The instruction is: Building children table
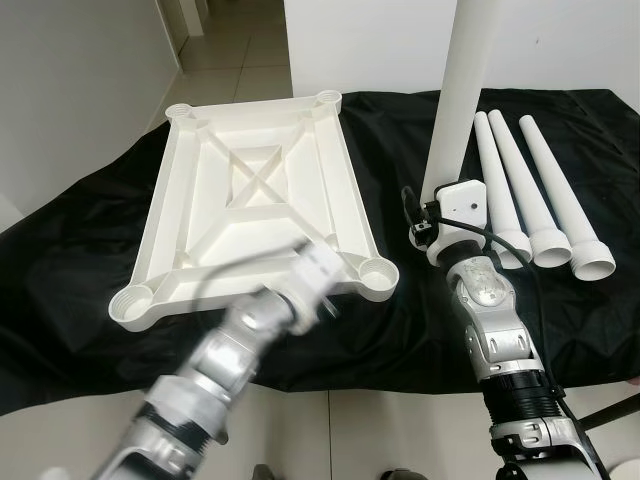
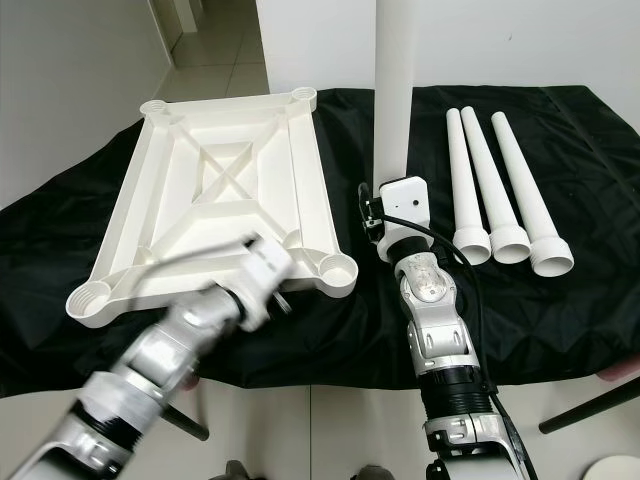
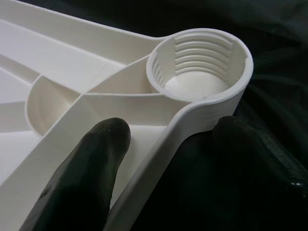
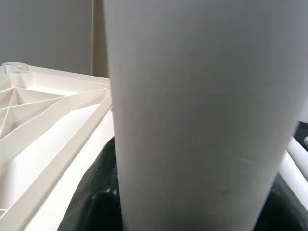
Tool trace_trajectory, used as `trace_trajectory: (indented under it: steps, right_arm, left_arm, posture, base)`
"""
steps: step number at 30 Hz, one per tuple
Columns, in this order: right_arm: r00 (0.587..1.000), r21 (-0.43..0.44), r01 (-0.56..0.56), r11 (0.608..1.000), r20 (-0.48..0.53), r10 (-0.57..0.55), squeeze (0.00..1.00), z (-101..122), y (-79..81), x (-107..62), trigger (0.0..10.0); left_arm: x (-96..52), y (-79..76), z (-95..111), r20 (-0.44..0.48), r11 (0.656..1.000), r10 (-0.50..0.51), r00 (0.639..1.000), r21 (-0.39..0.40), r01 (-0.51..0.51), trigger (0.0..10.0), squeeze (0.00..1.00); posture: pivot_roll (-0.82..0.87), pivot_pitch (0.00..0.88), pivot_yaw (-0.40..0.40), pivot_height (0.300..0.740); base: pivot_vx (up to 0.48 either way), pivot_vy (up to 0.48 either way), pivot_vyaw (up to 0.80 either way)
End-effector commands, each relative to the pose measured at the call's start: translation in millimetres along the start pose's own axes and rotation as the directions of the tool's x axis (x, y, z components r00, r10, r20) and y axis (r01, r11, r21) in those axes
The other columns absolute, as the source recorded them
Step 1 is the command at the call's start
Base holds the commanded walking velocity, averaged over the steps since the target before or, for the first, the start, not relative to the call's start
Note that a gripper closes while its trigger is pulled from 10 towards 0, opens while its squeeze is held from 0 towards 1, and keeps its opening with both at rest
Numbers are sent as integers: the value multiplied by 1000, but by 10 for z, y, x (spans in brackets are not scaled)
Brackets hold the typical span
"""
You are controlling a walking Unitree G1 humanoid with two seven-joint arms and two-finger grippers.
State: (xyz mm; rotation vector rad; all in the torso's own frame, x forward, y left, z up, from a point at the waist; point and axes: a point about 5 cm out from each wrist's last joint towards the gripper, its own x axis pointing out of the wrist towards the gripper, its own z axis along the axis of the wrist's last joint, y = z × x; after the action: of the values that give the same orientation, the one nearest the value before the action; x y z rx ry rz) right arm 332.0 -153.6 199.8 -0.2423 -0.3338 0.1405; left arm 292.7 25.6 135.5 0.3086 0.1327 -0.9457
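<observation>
Right pincer (image 1: pixel 432 205) gripping one leg (image 1: pixel 455 100), three legs (image 1: pixel 535 200) lying, one tabletop (image 1: pixel 255 200)

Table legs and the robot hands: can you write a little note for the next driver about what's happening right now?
Right hand: holds one white leg upright, beside the tabletop.
Left hand: fingers straddle the rim by the near right socket, not closed.
Tabletop: upside down on the black cloth.
Three spare legs: lying on the cloth to the right.
Done: no leg fitted yet.
Left: screw in all four.
</observation>
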Motion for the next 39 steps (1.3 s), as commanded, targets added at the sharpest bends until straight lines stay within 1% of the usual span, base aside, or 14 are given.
trace_trajectory:
  steps: [1,3,4,7,11,16,19,21,23,25,29,35,37,39]
  right_arm:
    - [1000,3,5,1000,28,-5,0,55,11,36,10000]
    - [1000,5,7,1000,29,-7,0,55,12,38,10000]
    - [1000,20,6,1000,28,-6,0,51,36,42,10000]
    - [1000,30,3,1000,26,-4,0,48,51,43,10000]
    - [1000,36,6,999,26,-7,0,39,64,44,10000]
    - [1000,40,5,999,24,-6,0,35,77,40,10000]
    - [1000,43,5,999,22,-6,0,33,80,39,10000]
    - [1000,46,6,999,22,-7,0,29,80,38,10000]
    - [1000,40,9,999,24,-10,0,29,79,37,10000]
    - [1000,39,10,999,28,-12,0,31,75,36,10000]
    - [999,44,14,999,31,-15,0,31,62,39,10000]
    - [999,61,26,998,31,-28,0,30,51,59,10000]
    - [998,111,39,993,36,-43,0,42,49,76,10000]
    - [998,128,51,991,40,-56,0,50,43,80,10000]
  left_arm:
    - [28,-76,-96,-47,999,-48,998,-24,47,10000,0]
    - [48,-95,-79,-39,999,-46,998,-24,45,10000,0]
    - [85,-109,-8,-11,999,-30,999,-28,30,10000,0]
    - [94,-102,32,3,999,-21,1000,-28,21,10000,0]
    - [35,0,52,6,998,-34,999,-46,34,10000,0]
    - [63,36,53,4,998,-19,1000,-61,19,10000,0]
    - [100,0,71,9,998,-25,1000,-62,26,10000,0]
    - [163,-108,95,16,997,-53,998,-61,54,10000,0]
    - [182,-150,100,17,996,-60,998,-64,61,10000,0]
    - [205,-203,100,21,994,-62,998,-93,64,10000,0]
    - [224,-253,131,40,991,-61,997,-118,66,10000,0]
    - [242,-230,190,68,992,-28,997,-124,36,10000,0]
    - [233,-169,236,90,990,11,996,-144,2,10000,0]
    - [221,-133,252,96,989,31,995,-148,-16,10000,0]
  posture:
    - [-164,90,111,740]
    - [-164,90,111,740]
    - [-155,87,113,740]
    - [-152,87,113,740]
    - [-144,82,119,740]
    - [-144,82,123,740]
    - [-144,81,123,740]
    - [-145,81,125,740]
    - [-146,78,125,740]
    - [-148,77,125,740]
    - [-142,71,118,740]
    - [-133,66,110,740]
    - [-127,66,104,740]
    - [-125,66,102,740]
  base:
    - [0,0,0]
    - [0,0,0]
    - [0,0,0]
    - [0,0,0]
    - [0,0,0]
    - [0,0,0]
    - [0,0,0]
    - [0,0,0]
    - [0,0,0]
    - [0,0,0]
    - [0,0,0]
    - [0,0,0]
    - [0,0,0]
    - [0,0,0]
